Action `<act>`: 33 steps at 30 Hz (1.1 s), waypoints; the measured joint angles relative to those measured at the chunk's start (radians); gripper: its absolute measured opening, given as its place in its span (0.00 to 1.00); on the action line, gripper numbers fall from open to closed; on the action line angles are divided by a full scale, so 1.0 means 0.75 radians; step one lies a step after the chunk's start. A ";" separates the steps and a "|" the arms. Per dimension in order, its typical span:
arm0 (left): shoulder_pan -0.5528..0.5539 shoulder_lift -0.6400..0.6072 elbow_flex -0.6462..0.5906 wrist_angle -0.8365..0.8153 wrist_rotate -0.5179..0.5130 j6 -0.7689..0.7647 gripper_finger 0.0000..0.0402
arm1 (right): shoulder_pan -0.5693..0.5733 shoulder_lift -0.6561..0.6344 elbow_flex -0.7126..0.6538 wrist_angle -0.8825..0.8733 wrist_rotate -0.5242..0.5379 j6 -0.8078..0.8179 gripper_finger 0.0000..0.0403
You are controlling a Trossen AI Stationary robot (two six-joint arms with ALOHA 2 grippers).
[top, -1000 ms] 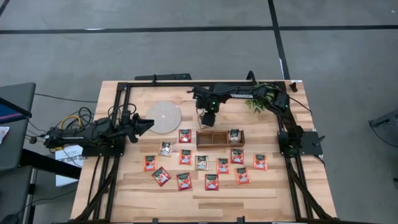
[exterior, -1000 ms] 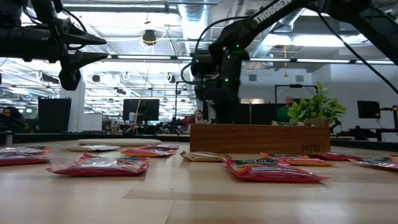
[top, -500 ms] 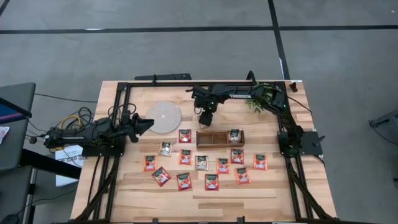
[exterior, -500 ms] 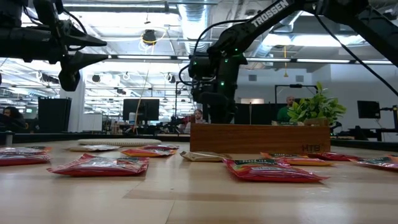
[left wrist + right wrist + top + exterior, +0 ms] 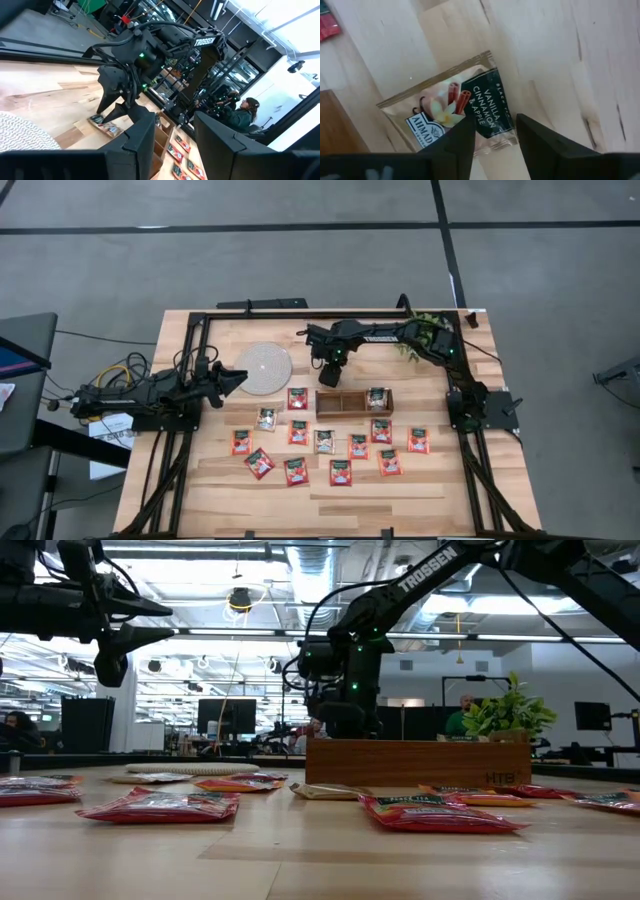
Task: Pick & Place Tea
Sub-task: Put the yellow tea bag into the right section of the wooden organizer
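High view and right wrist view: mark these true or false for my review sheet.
1. The wooden tray holds one sachet, in its right-end compartment. True.
2. The right gripper hangs over the white disc. False: it is beyond the tray, over a beige sachet.
3. That beige sachet reads Vanilla, Cinnamon & Apple. True.
4. The left gripper holds a red sachet. False: it is open and empty, beside the disc.

Even overhead light is falling on the wooden surface (image 5: 330,490), casting only faint shadows. Ceiling lights (image 5: 240,600) above the wooden tray (image 5: 418,762) are glaring, and nearby sachets (image 5: 160,806) are blurring slightly.
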 joint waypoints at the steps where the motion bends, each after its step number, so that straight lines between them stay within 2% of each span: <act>1: 0.000 0.000 0.000 0.000 0.000 0.000 0.32 | 0.000 0.000 0.000 0.000 -0.001 0.000 0.31; 12: 0.000 0.000 0.000 0.000 0.000 -0.004 0.32 | -0.006 -0.004 0.007 -0.021 -0.005 -0.001 0.14; 20: 0.000 0.000 0.000 0.000 0.000 -0.004 0.32 | -0.008 -0.004 0.118 -0.083 0.001 -0.031 0.01; 33: 0.000 0.000 0.000 0.000 0.000 -0.005 0.32 | -0.009 -0.006 0.242 -0.213 0.098 -0.083 0.00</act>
